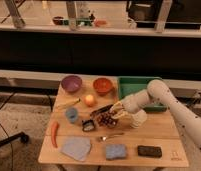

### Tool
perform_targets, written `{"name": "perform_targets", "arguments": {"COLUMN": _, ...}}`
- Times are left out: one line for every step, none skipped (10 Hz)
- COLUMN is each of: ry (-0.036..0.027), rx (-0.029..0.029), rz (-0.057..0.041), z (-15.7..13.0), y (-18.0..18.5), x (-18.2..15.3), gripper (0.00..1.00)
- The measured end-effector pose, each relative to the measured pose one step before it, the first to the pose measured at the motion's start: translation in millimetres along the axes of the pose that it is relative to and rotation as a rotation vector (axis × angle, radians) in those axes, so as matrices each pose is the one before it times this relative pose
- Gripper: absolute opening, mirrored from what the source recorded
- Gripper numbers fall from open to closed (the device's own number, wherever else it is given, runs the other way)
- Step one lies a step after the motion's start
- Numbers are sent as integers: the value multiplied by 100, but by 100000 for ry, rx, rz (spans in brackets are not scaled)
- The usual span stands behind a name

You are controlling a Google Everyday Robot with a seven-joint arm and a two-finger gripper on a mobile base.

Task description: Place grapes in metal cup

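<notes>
The grapes (pixel 105 120), a small dark red-purple cluster, lie on the wooden table (pixel 159 131) near its middle. My gripper (pixel 111 113) hangs right over them at the end of the white arm that reaches in from the right, well above the cluster. A pale metal cup (pixel 139 119) stands upright just right of the grapes, partly behind the wrist.
A purple bowl (pixel 71 83), an orange bowl (pixel 102 85) and a green tray (pixel 135 86) stand at the back. An orange fruit (pixel 89 100), a blue cup (pixel 71 115), a red chili (pixel 55 134), a spoon (pixel 110 136), a cloth (pixel 76 148), a sponge (pixel 115 151) and a black block (pixel 149 151) lie around.
</notes>
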Motion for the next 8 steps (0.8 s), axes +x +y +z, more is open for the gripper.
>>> {"name": "perform_targets", "arguments": {"ry": -372, "rx": -933, "rz": 647, "z": 163, "y": 98, "x": 68, "gripper": 20}}
{"name": "perform_targets", "arguments": {"ry": -309, "rx": -819, "rz": 398, "z": 203, "y": 12, "x": 22, "gripper": 20}}
{"name": "perform_targets", "arguments": {"ry": -132, "rx": -276, "rz": -53, "z": 125, "y": -11, "x": -44, "gripper": 20}}
{"name": "perform_targets", "arguments": {"ry": 22, "rx": 114, "rz": 110, "z": -59, "y": 31, "x": 48, "gripper": 21}}
{"name": "perform_targets", "arguments": {"ry": 35, "rx": 90, "rz": 73, "z": -56, "y": 30, "x": 39, "gripper": 24}}
{"name": "perform_targets", "arguments": {"ry": 2, "rx": -2, "rz": 9, "z": 0, "y": 2, "x": 3, "gripper": 35}}
{"name": "perform_targets", "arguments": {"ry": -29, "rx": -84, "rz": -69, "z": 50, "y": -22, "x": -31, "gripper": 45}}
{"name": "perform_targets", "arguments": {"ry": -25, "rx": -111, "rz": -102, "z": 58, "y": -34, "x": -51, "gripper": 53}}
